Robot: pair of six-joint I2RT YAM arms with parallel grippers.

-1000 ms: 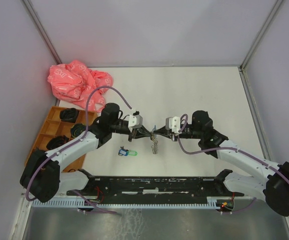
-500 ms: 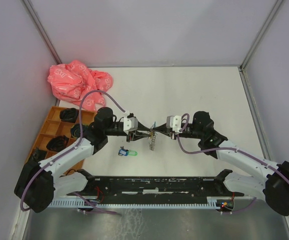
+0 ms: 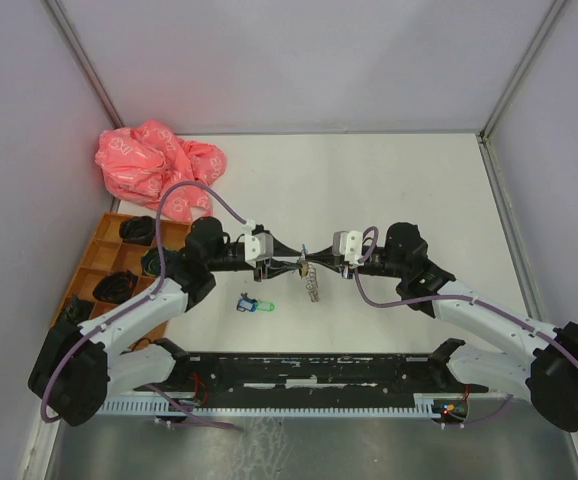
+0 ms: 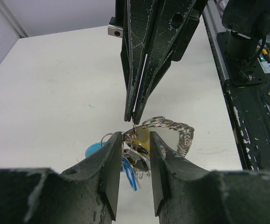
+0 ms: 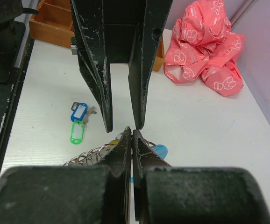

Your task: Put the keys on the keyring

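The keyring (image 4: 172, 127), a silvery coiled wire loop with a light-blue piece (image 4: 94, 149) (image 3: 311, 282), hangs above the table between both grippers. A yellow-tagged key (image 4: 142, 139) and blue strands hang on it. My right gripper (image 5: 132, 131) is shut on a thin ring of the keyring; it comes in from above in the left wrist view (image 4: 134, 119). My left gripper (image 4: 134, 137) is open, its fingers either side of the bunch. A blue-tagged key (image 5: 79, 111) and a green-tagged key (image 5: 76, 132) lie together on the table (image 3: 254, 304).
A crumpled pink bag (image 3: 154, 165) lies at the back left. A wooden compartment tray (image 3: 109, 270) with dark items stands at the left edge. A black rail (image 3: 309, 365) runs along the near edge. Grey walls enclose the table.
My left arm has turned slightly and its gripper now points level at the right gripper. The hanging bunch has shifted slightly and tilted. The right arm has hardly moved.
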